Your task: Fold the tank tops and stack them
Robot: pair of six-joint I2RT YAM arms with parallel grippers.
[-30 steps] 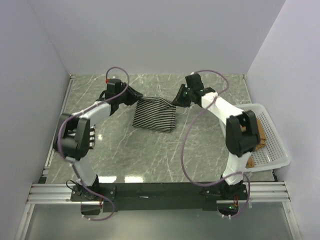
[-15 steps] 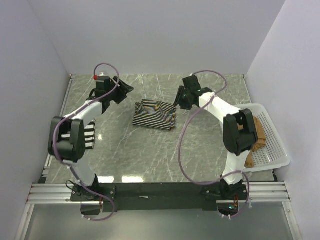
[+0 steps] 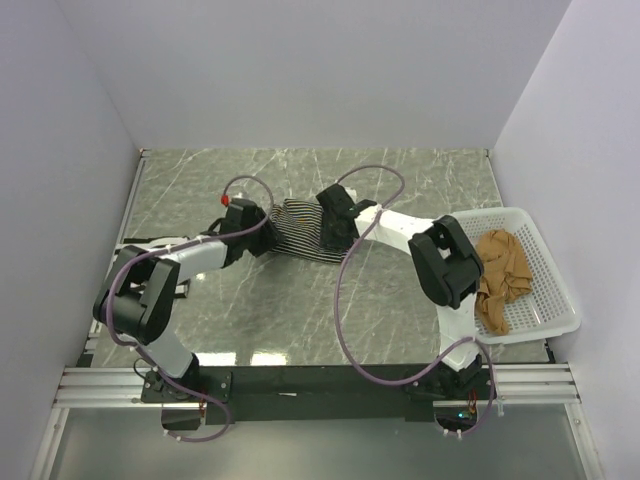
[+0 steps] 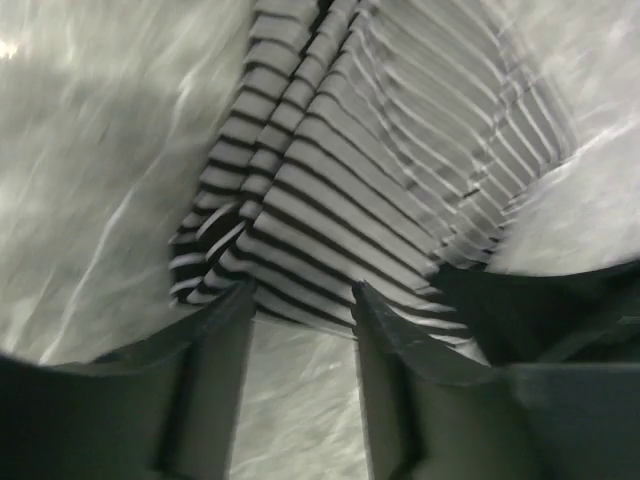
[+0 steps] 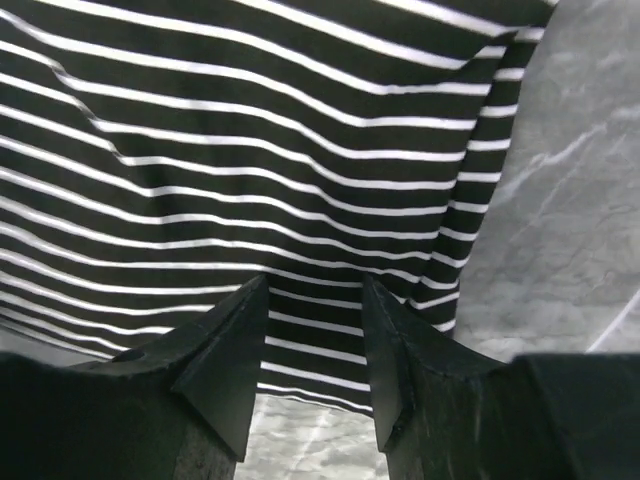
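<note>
The black-and-white striped tank top (image 3: 297, 222) lies folded on the marble table (image 3: 300, 310) between my two grippers. My left gripper (image 3: 262, 236) is open at the top's left edge; in the left wrist view its fingertips touch the cloth's bunched edge (image 4: 330, 200), gripper (image 4: 300, 296). My right gripper (image 3: 330, 232) is open and low over the top's right part; in the right wrist view the cloth (image 5: 250, 140) runs under the gripper (image 5: 315, 287). The tan-brown top (image 3: 505, 275) lies crumpled in the basket. The broad-striped cloth is mostly hidden by my left arm.
The white mesh basket (image 3: 555, 300) stands at the right edge of the table, beside the right arm. White walls close in the table at the left, back and right.
Both grippers let go of the striped top's far edge, and it dropped into a fold. Both then moved nearer and inward, down to the top's sides.
</note>
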